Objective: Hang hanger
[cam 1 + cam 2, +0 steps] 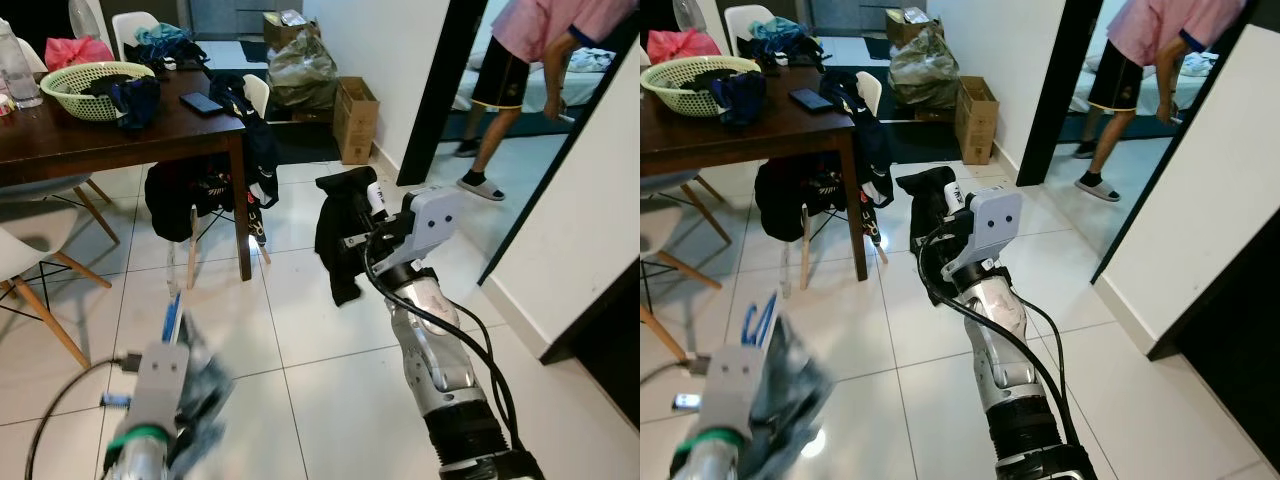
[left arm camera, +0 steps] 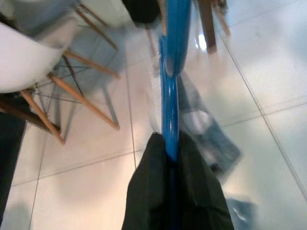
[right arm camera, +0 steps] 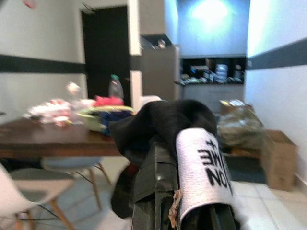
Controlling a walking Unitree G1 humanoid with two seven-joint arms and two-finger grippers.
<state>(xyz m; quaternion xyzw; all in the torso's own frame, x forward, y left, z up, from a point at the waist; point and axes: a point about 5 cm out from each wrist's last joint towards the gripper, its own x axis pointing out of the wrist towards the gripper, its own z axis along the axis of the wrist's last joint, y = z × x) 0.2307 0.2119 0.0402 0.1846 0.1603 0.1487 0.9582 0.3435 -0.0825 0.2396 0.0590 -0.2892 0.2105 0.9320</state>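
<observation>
White tile floor (image 1: 310, 340); L jaws pinch blue hanger (image 2: 170, 96), R probably black garment (image 1: 338, 235).

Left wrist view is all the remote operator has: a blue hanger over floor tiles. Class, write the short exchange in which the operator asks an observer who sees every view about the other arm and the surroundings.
Operator: My left tool grips the blue hanger. What about the right tool?
Observer: The right tool is up ahead, shut on a black garment with a white label.
Operator: Anyone nearby?
Observer: A person stands beyond the doorway, ahead to the right.
Operator: Any furniture ahead?
Observer: A wooden table ahead to the left, with a green basket on it.
</observation>
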